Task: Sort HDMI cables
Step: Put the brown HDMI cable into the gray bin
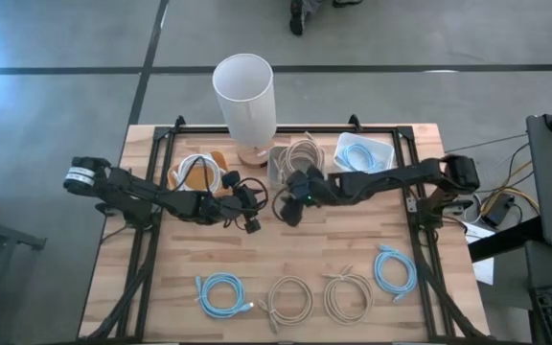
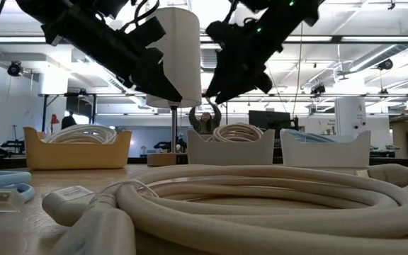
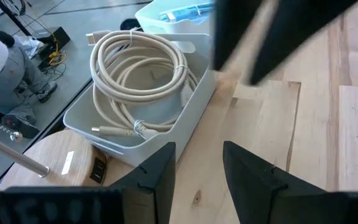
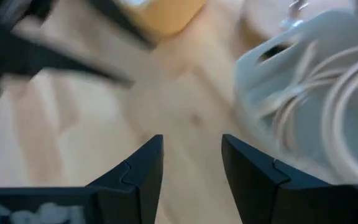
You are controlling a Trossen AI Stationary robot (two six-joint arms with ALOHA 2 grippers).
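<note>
Nearest the low camera, a beige coil [image 2: 261, 202] lies on the surface [image 1: 286, 249]. Front row: light blue coil [image 1: 222, 292], two beige coils [image 1: 289, 299] (side by side), second blue coil [image 1: 394, 270]. Left end effector [image 1: 249, 209] and right end effector [image 1: 292, 203] hover mid-surface, fingers apart, empty.

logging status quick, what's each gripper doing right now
Left gripper: open, fingers empty, above the table in front of the lamp base.
Right gripper: open, fingers empty, just in front of the grey tray.
</note>
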